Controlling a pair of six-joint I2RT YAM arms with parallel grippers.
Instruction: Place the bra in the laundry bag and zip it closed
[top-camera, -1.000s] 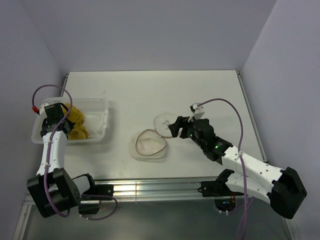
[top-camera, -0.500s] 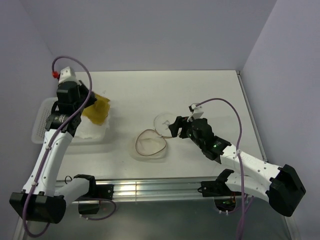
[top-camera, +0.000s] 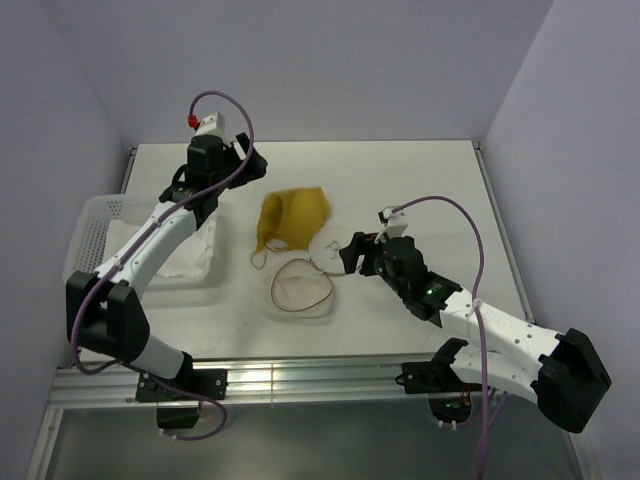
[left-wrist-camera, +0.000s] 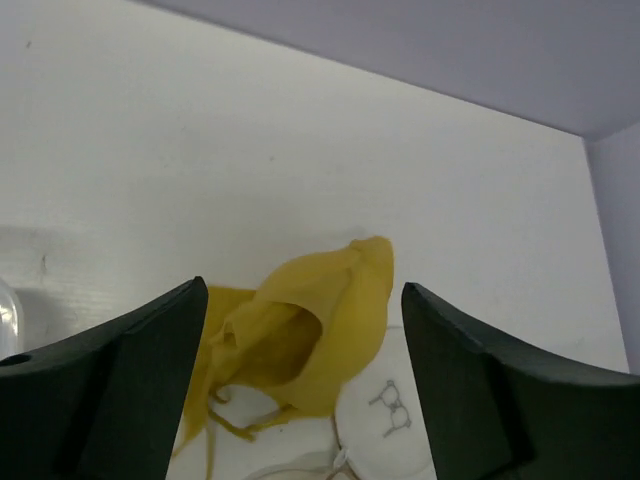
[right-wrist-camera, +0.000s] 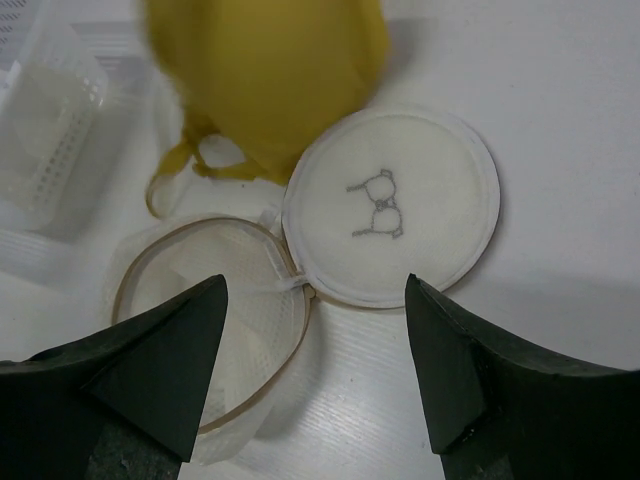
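Observation:
The mustard-yellow bra (top-camera: 290, 220) is free of both grippers, just behind the laundry bag and overlapping its lid's far-left edge. It looks blurred in the right wrist view (right-wrist-camera: 265, 70), and I cannot tell whether it rests on the table. The laundry bag (top-camera: 298, 290) lies unzipped, its brown-rimmed mouth (right-wrist-camera: 215, 300) facing up and its round lid (right-wrist-camera: 390, 205) flipped open to the right. My left gripper (top-camera: 245, 160) hangs open behind and left of the bra (left-wrist-camera: 310, 330), nothing between its fingers. My right gripper (top-camera: 345, 255) stands open over the lid's near-right edge, holding nothing.
A white perforated basket (top-camera: 95, 215) stands at the table's left edge with thin white cloth (top-camera: 185, 255) in it. Its corner shows in the right wrist view (right-wrist-camera: 45, 110). Purple walls close in the table at the back and both sides.
The left arm lifted the bra out of the basket, swung right toward the bag and opened its jaws, letting the bra go. The right arm has not moved.

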